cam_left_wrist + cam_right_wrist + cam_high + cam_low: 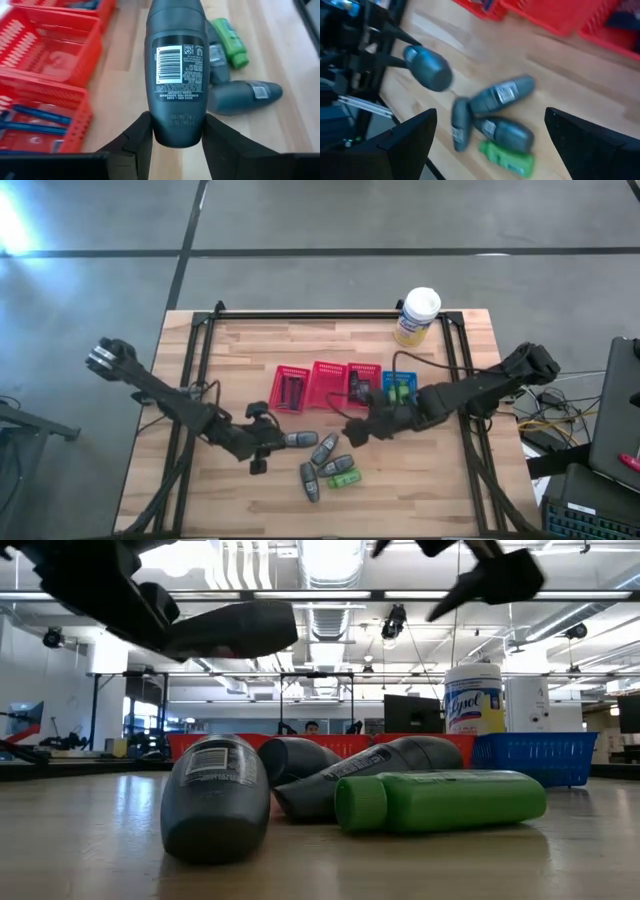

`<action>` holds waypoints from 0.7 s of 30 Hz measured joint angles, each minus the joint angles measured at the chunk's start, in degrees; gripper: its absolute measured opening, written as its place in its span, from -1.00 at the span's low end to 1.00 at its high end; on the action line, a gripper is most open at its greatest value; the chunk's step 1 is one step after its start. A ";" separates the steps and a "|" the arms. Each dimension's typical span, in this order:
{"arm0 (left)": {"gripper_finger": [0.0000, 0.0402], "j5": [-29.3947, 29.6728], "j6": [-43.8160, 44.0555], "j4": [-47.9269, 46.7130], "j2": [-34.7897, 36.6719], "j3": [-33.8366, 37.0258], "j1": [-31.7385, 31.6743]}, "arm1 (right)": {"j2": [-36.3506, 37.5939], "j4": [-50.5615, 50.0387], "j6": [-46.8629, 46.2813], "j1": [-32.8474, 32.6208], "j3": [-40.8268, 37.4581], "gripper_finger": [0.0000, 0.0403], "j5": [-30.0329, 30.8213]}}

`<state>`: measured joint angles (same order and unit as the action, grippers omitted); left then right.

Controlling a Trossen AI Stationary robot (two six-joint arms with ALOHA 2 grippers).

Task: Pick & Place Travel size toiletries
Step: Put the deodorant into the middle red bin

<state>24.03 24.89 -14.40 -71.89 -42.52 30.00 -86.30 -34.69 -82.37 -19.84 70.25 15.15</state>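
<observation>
Rounded grey bottle (176,75) between L fingers (137,142).

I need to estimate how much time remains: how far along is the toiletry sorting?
Partly done. Some items already lie in the red baskets and green bottles in the blue basket. In hand: the left hand grips a grey bottle lifted off the table. The right hand hangs open near the pile. Left: three grey bottles and one green bottle on the wood.
</observation>
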 joint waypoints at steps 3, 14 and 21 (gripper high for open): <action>-0.31 0.97 -0.43 -2.22 1.28 -0.59 -0.74 | -0.02 3.38 2.81 1.98 -0.57 0.81 -0.15; -0.35 -1.21 -0.77 -3.62 -2.79 0.91 -2.08 | -5.64 34.03 0.56 8.43 -16.20 0.82 -4.87; -0.42 -7.00 -0.46 -1.64 -12.23 2.34 -2.80 | -6.36 31.86 0.29 8.42 -17.17 0.82 -7.06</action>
<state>17.04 24.43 -16.04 -84.12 -40.18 27.20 -92.66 -2.83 -82.08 -11.42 53.08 8.10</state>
